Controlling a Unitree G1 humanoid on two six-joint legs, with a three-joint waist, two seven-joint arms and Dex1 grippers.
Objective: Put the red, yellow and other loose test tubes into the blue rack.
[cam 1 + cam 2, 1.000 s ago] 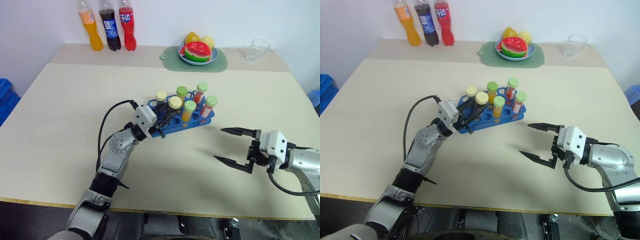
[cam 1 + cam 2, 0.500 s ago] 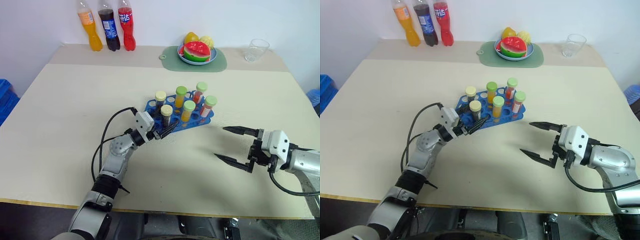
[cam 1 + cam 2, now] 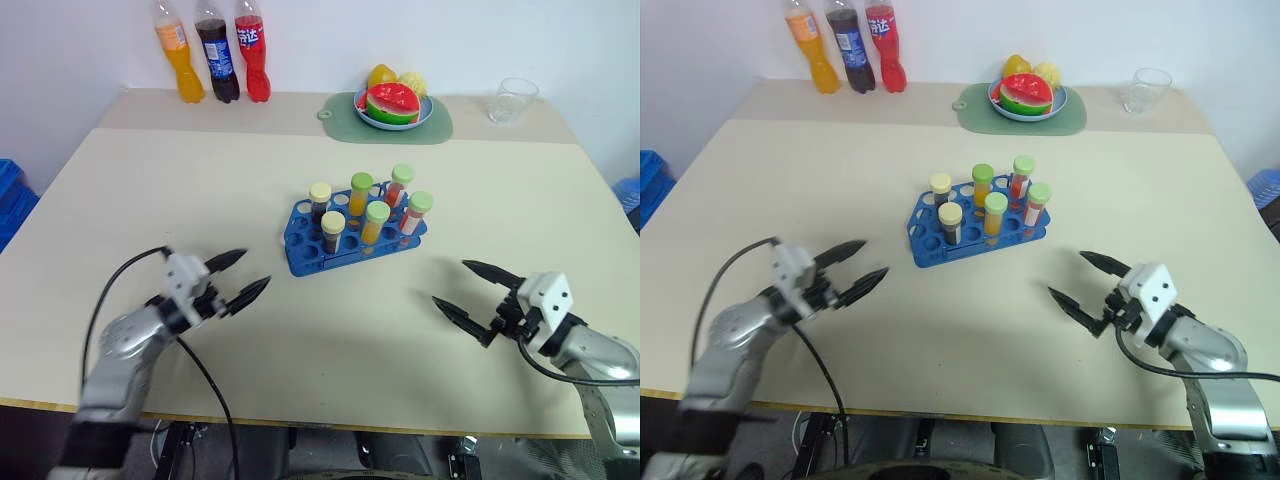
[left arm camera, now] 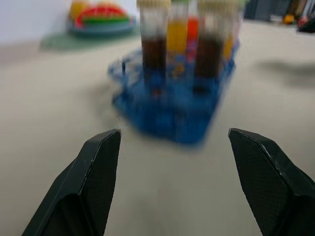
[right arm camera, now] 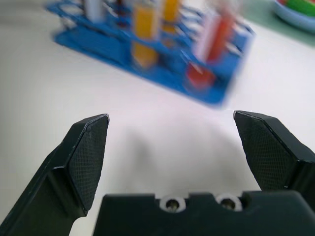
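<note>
The blue rack [image 3: 300, 252] stands mid-table holding several upright capped test tubes: dark ones [image 3: 332, 231], yellow ones [image 3: 375, 223] and red ones [image 3: 413, 215]. No loose tube lies on the table. My left gripper [image 3: 240, 277] hovers open and empty near the front left, well clear of the rack, its fingers [image 4: 98, 167] framing the rack [image 4: 172, 113] ahead. On the front right my right gripper [image 3: 465, 290] also stands open and empty, its fingers [image 5: 88, 152] pointing towards the rack [image 5: 147, 64].
Three drink bottles [image 3: 212, 52] stand at the table's far left edge. A green mat with a plate of toy fruit [image 3: 393, 104] and a clear glass [image 3: 512, 99] sit along the far edge.
My left gripper let go of a dark tube, which stays in the rack, opened, and drew back to the left and down. The right gripper dropped slightly to the right.
</note>
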